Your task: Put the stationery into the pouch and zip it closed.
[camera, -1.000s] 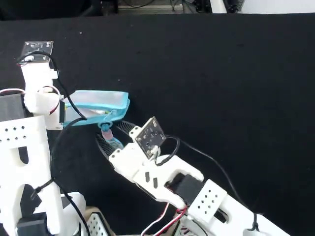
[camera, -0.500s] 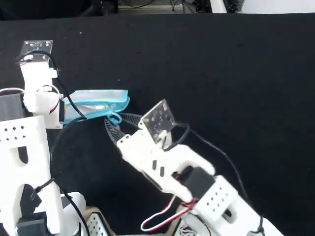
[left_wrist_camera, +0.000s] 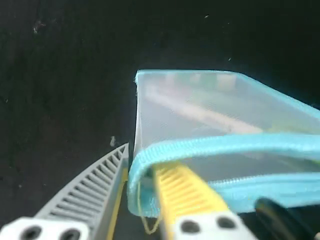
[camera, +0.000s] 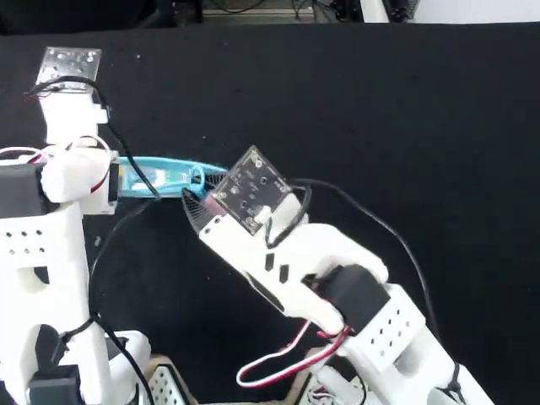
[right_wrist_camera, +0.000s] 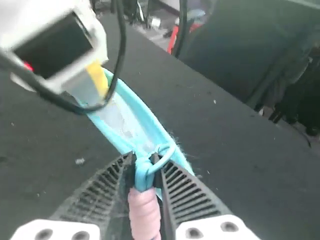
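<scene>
From the high view, the pouch [camera: 164, 173] shows edge-on as a thin teal strip near the bench's [camera: 380, 101] left edge. The left gripper [camera: 118, 179] is at one end and the right gripper [camera: 199, 202] is at the zip pull [camera: 197, 177] at the other. In the left wrist view, the left gripper's [left_wrist_camera: 137, 157] jaws, one grey and ribbed, one yellow, are starting to open at the pouch's [left_wrist_camera: 150, 125] end seam. The wall is frosted, translucent film edged in woven teal tape. Pale shapes behind it are probably the stationery [left_wrist_camera: 215, 117], though the film blurs them. In the right wrist view, the right gripper's [right_wrist_camera: 143, 162] ribbed jaws are nearly shut, pinching the teal loop of the zip pull [right_wrist_camera: 156, 152] above a pink tab [right_wrist_camera: 145, 215]. The pouch [right_wrist_camera: 125, 120] stretches away from them towards the other arm. It looks light, limp and slippery, so it would likely buckle unless held taut by the stiffer taped seam, with the cord loop the best place to grip for zipping.
</scene>
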Robot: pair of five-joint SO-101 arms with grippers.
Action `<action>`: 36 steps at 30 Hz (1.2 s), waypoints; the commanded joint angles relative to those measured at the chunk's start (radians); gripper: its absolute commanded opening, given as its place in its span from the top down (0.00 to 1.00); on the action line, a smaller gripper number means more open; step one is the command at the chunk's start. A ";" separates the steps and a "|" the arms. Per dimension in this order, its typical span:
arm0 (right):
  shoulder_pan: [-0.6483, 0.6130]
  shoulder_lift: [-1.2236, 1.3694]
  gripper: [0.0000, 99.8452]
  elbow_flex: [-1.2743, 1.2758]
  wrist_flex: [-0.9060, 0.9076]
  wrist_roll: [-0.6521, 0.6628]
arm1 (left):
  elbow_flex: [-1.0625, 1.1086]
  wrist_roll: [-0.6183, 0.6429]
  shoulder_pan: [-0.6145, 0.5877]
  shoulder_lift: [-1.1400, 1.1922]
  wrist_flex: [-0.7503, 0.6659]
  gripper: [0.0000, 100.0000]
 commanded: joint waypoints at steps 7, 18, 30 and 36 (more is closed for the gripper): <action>0.092 -0.073 0.99 -0.021 0.097 0.020 | -0.088 0.138 0.031 -0.018 -0.095 0.77; 0.091 -0.090 0.99 0.128 -0.098 0.014 | -0.249 0.092 -0.047 -0.146 0.009 0.79; 0.091 -0.088 0.99 0.128 -0.157 0.014 | 0.150 -0.084 0.097 -0.491 0.009 0.80; 0.091 -0.088 0.99 0.128 -0.153 0.014 | 0.349 -0.097 0.208 -0.551 -0.046 0.80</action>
